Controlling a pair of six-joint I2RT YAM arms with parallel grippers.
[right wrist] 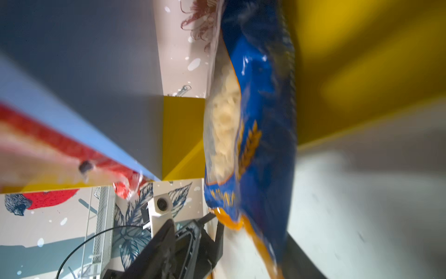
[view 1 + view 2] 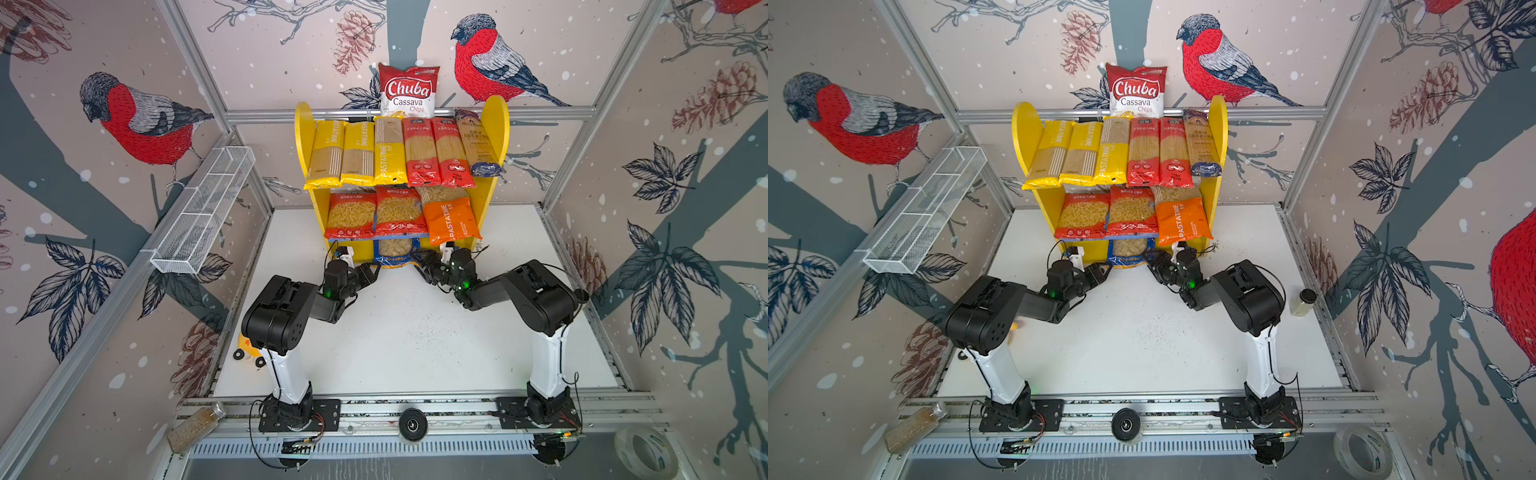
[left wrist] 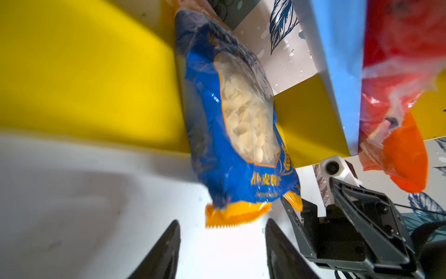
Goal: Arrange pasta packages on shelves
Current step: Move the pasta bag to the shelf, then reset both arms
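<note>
We find both claws, left (image 3: 222,244) and right (image 2: 424,262), apart; the unheld blue pasta bag (image 3: 231,125) may slide out onto the tabletop (image 2: 399,332).

Both arms (image 2: 286,307): black housings, white lower links, black cables (green LEDs at wrists)

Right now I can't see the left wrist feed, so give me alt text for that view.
A blue short-pasta bag with a clear window and orange crimped end stands under the rack's blue lower board, against yellow panels. The left gripper sits just short of its orange seam, jaws apart, not touching. The right gripper is alongside.
</note>
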